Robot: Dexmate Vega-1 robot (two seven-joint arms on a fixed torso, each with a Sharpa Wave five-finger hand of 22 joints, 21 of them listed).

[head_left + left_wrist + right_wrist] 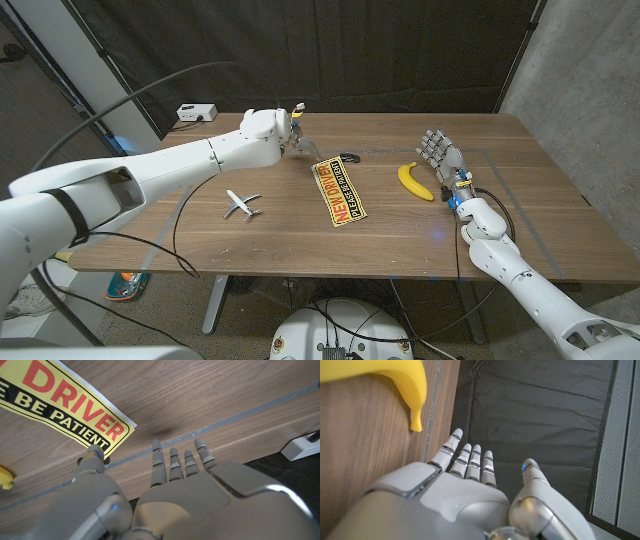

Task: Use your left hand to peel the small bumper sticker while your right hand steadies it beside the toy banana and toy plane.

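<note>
the small yellow bumper sticker with red and black lettering (339, 191) lies flat near the middle of the brown wooden surface (300, 235), slanting from the far side toward the near edge. the yellow toy banana (414, 181) lies to its right, a little apart, and the small white toy plane (241, 204) sits to its left, well apart.

the left hand (292, 138) reaches in from the left and hovers at the sticker's far end; in the left wrist view its fingers (172, 462) are straight and apart above the wood, holding nothing, with the thumb tip just beside the sticker's corner (112, 435).

the right hand (443, 156) stands upright just right of the banana, fingers extended and released, well apart from the sticker. in the right wrist view the banana's tip (416, 424) shows just beside the fingers (470, 462).

a white box with a cable (196, 113) sits at the surface's far left corner.
</note>
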